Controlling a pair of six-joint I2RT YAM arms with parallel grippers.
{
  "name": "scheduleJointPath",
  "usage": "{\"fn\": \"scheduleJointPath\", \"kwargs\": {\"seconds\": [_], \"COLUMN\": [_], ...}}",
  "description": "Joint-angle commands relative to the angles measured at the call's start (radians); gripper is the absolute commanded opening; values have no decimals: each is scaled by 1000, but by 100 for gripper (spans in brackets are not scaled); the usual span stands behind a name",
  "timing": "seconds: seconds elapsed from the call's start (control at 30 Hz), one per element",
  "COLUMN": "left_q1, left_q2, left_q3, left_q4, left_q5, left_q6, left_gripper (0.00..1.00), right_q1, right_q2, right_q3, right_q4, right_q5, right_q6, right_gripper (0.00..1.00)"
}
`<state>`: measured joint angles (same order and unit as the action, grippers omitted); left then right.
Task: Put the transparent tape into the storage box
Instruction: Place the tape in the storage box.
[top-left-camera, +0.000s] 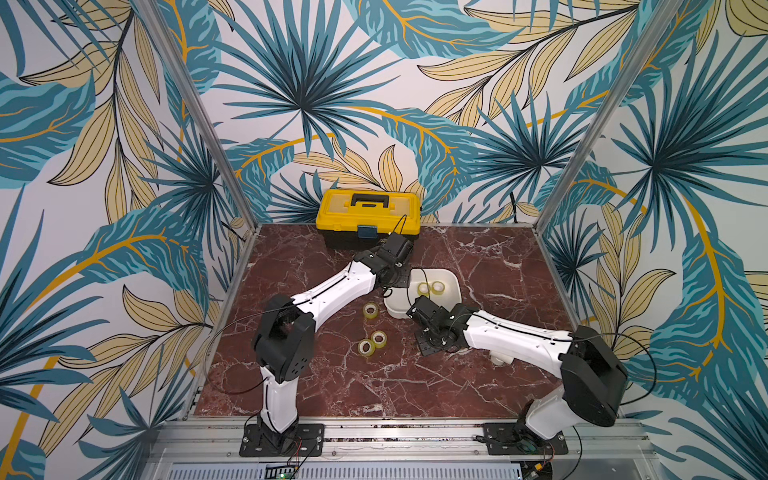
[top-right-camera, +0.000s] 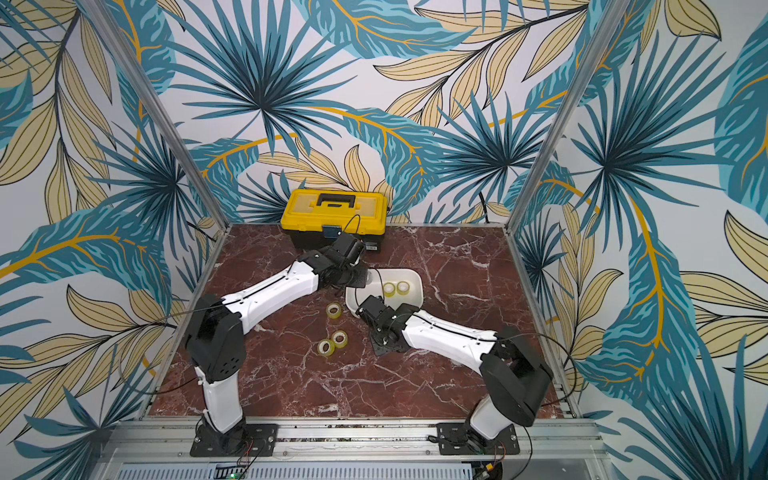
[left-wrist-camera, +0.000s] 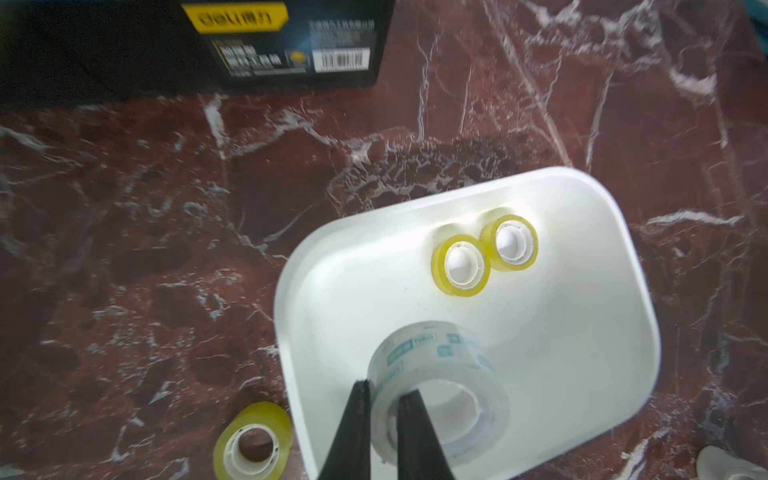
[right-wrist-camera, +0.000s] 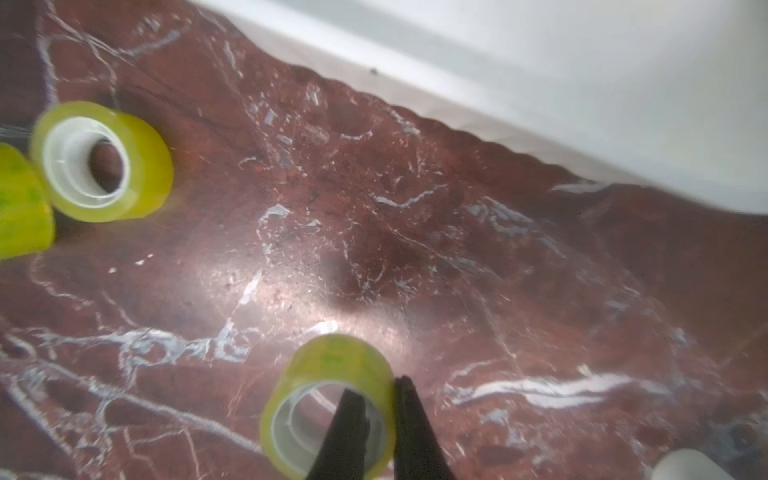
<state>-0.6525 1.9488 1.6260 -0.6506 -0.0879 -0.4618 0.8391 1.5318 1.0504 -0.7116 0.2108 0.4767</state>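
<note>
The left end effector (left-wrist-camera: 384, 395) clamps the wall of a pale tape roll (left-wrist-camera: 440, 365), with the storage box (left-wrist-camera: 582, 332) directly beneath. The right end effector (right-wrist-camera: 380, 392) clamps a yellowish tape roll (right-wrist-camera: 332, 361), the box just ahead.

Brand badge (left-wrist-camera: 235, 17): "deli" in dark letters on a yellow plate, followed by two characters too blurred to read. It sits on the black front of the toolbox (left-wrist-camera: 104, 50).
White print (left-wrist-camera: 253, 60): several lines under the badge, not legible.
Round emblem (left-wrist-camera: 297, 58): yellow outline, content unreadable.
Barcode (left-wrist-camera: 341, 59): black bars on a white panel, right of the emblem. Its digits cannot be read.
Fine print (left-wrist-camera: 343, 31): pale block above the barcode, illegible.
Paler transparent tape roll (left-wrist-camera: 440, 365): teal printed blocks with small lettering around its wrap, too blurred to read.
Yellowish transparent tape roll (right-wrist-camera: 332, 361): faint green marks on its wrap, unreadable.
</note>
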Motion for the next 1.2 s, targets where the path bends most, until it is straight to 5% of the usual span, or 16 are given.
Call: {"fn": "scheduleJointPath", "kwargs": {"seconds": [0.0,0.23,0.63,1.17], "left_q1": [5,4,4,4], "left_q2": [57,186,327,237], "left_q3": [67,160,277,228], "left_q4": [-1,2,-24,-10], "left_q5": [46,62,59,-1], "left_q6": [14,9,0,-22], "left_gripper": [0,0,0,0], "right_q1": [-17,-93,-181,-187], "right_q2": [-101,-190,-143,-110], "right_q3": [42,73,161,154], "right_q4": [-127,-197,-203,-181], "right_q5": [65,111,96,53], "right_q6": [19,20,-1,-1], "right_gripper": [0,0,0,0]}}
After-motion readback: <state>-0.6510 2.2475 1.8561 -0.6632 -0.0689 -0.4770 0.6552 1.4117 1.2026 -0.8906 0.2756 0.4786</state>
